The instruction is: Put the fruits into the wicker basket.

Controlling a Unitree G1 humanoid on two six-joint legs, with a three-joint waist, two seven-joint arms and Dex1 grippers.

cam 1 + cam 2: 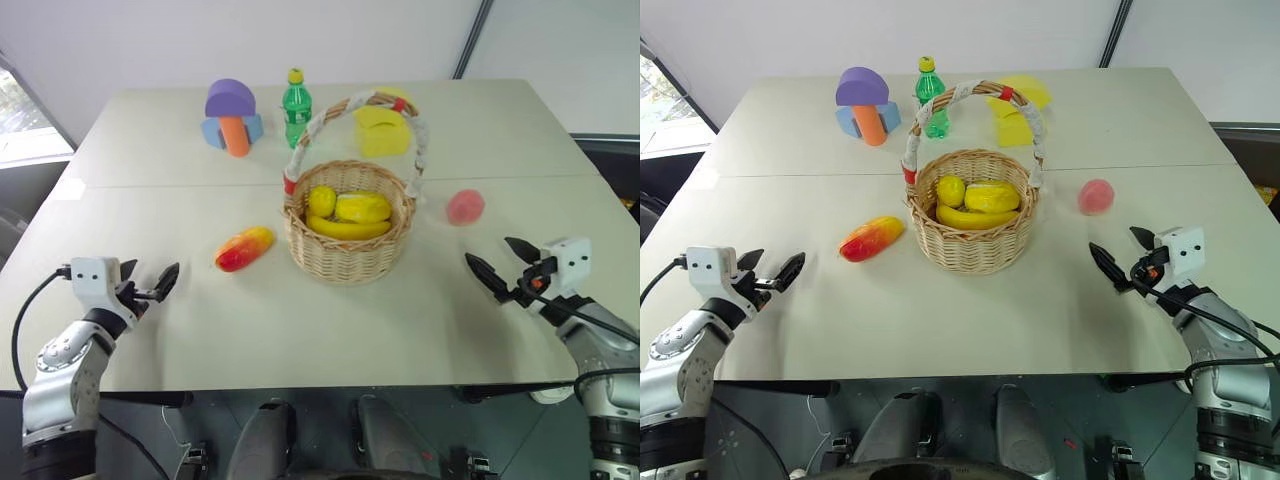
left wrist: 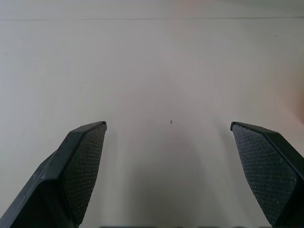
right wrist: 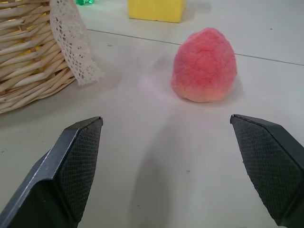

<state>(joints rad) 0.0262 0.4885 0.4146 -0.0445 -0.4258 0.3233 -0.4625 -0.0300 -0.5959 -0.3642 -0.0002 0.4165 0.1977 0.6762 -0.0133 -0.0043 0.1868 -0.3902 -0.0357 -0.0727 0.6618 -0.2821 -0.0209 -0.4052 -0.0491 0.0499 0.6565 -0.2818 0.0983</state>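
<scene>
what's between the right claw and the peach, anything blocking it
Nothing visible. The right claw is open and empty, with bare table between it and the peach. The wicker basket sits off to the peach's side, clear of that path.

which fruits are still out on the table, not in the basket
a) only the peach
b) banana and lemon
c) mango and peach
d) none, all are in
c: the mango lies on the table on the wicker basket's left and the peach on its right, while the banana and lemon sit inside the basket.
</scene>
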